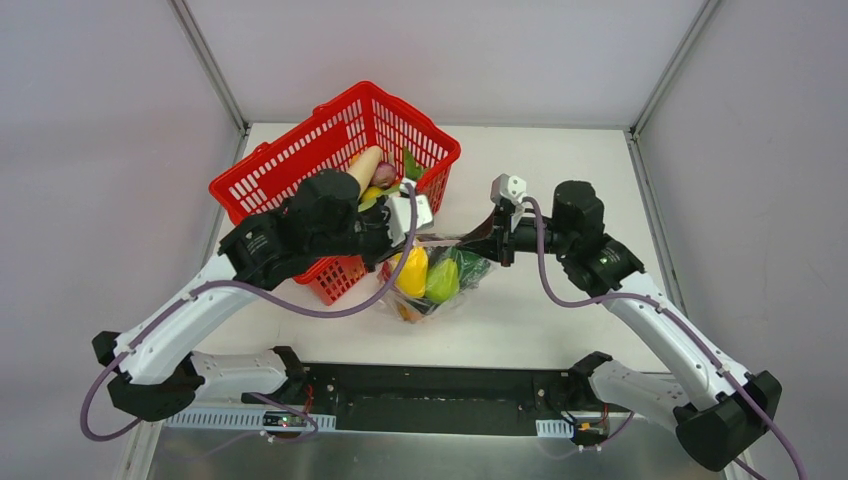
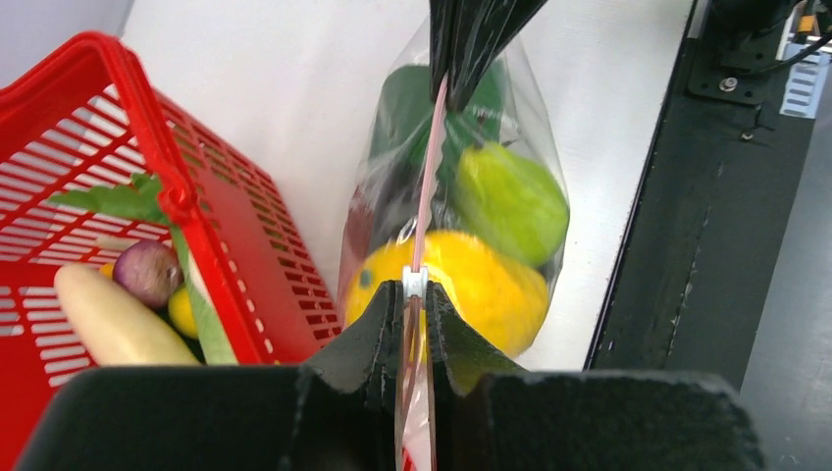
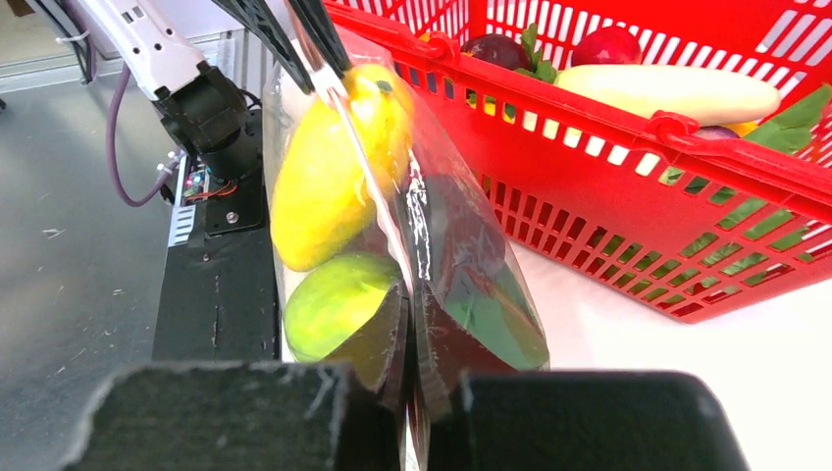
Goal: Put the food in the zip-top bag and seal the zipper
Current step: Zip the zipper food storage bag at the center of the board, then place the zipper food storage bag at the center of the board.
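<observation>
The clear zip-top bag (image 1: 440, 285) hangs between my two grippers just above the table, in front of the basket. Inside it are a yellow piece (image 2: 486, 285), a light green fruit (image 2: 510, 201) and a dark green and red piece (image 3: 481, 294). My left gripper (image 2: 416, 294) is shut on the pink zipper (image 2: 429, 167), right behind its small white slider (image 2: 415, 283). At the other end of the bag's mouth my right gripper (image 3: 410, 304) is shut on the bag's edge. The strip runs taut between them.
The red mesh basket (image 1: 300, 165) stands at the back left, touching the bag's left side. It still holds a white radish (image 3: 677, 93), a purple round piece (image 2: 147, 273), a red fruit (image 3: 606, 44) and green leaves (image 2: 118, 201). The black base plate (image 1: 430, 385) lies along the near edge.
</observation>
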Tool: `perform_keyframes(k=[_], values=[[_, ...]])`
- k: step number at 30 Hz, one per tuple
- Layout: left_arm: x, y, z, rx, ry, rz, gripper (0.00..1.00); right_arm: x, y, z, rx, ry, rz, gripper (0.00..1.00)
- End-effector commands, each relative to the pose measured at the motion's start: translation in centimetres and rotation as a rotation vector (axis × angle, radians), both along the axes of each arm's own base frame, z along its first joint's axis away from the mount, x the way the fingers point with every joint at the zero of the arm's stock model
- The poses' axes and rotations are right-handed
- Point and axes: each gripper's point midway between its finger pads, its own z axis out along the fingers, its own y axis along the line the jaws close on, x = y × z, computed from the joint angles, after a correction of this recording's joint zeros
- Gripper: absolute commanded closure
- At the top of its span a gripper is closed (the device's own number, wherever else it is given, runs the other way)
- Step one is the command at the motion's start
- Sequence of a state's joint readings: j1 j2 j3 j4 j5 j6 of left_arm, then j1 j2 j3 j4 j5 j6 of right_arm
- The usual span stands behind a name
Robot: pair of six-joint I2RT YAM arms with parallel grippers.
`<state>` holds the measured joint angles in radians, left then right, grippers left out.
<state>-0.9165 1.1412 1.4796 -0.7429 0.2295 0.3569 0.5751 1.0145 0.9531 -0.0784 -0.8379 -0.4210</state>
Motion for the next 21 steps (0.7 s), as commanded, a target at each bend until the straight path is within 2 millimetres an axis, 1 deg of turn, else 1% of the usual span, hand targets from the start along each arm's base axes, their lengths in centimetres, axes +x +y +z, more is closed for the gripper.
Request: perform_keyframes(k=[1, 9, 13, 16, 17, 18, 19, 20, 21], values=[[-0.4, 3.8, -0.5, 0.054, -0.044, 0.090, 1.00, 1.2, -0.9, 1.7, 0.030, -0.072, -0.102, 1.00], [-0.3, 6.1, -1.3, 0.093, -0.062, 0.163, 1.00, 1.1, -1.2, 2.1, 0.038, -0.083, -0.114, 1.00], [-0.3, 6.5, -1.5, 0.091, -0.060, 0.184, 1.00, 1.2, -1.4, 2.5, 0.043, -0.095, -0.130, 1.00], [0.0, 6.1, -1.3, 0.056, -0.069, 0.202, 0.99, 1.4, -1.2, 2.9, 0.062, -0.095, -0.134, 1.00], [0.3, 6.0, -1.1, 0.041, -0.075, 0.210, 0.87, 1.4, -1.2, 3.1, 0.067, -0.090, -0.139, 1.00], [0.6, 6.0, -0.9, 0.028, -0.082, 0.227, 0.70, 1.6, -1.3, 3.1, 0.068, -0.085, -0.150, 1.00], [1.0, 5.9, -0.6, 0.008, -0.094, 0.253, 0.54, 1.8, -1.4, 3.0, 0.066, -0.085, -0.166, 1.00], [1.2, 5.7, -0.1, -0.022, -0.102, 0.268, 0.44, 2.3, -1.5, 3.5, 0.077, -0.105, -0.197, 1.00], [1.5, 5.5, 0.3, -0.051, -0.107, 0.278, 0.37, 2.9, -1.8, 4.0, 0.090, -0.113, -0.236, 1.00]])
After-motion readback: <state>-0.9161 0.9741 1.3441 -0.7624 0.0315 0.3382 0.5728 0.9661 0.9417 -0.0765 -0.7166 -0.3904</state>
